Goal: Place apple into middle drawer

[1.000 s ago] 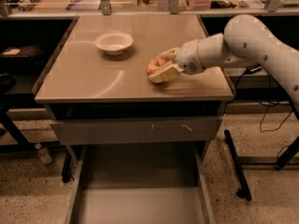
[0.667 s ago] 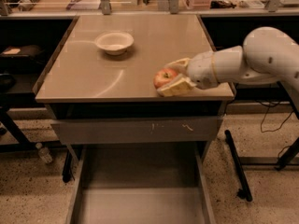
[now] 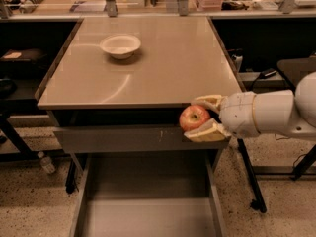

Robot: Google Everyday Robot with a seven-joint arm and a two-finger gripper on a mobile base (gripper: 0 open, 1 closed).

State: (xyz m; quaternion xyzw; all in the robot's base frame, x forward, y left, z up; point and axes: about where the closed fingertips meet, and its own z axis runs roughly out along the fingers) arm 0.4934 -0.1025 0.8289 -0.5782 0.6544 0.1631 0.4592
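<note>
The red apple (image 3: 194, 117) with yellowish patches sits between the two pale fingers of my gripper (image 3: 201, 118), which is shut on it. The white arm comes in from the right. The gripper holds the apple in the air just past the table's front edge, in front of the closed drawer with the scratched front panel (image 3: 140, 139). Below, the middle drawer (image 3: 148, 201) is pulled out wide, with a flat grey-tan floor and thin side walls. The apple hangs above its back right part.
A white shallow bowl (image 3: 120, 45) stands on the tan table top (image 3: 148, 68) at the back left. Dark shelves flank the table. A black stand leg (image 3: 252, 181) rises at the right of the drawer. Speckled floor lies around.
The gripper has carried the apple from above the table top's right side forward, past the front edge, to above the open drawer.
</note>
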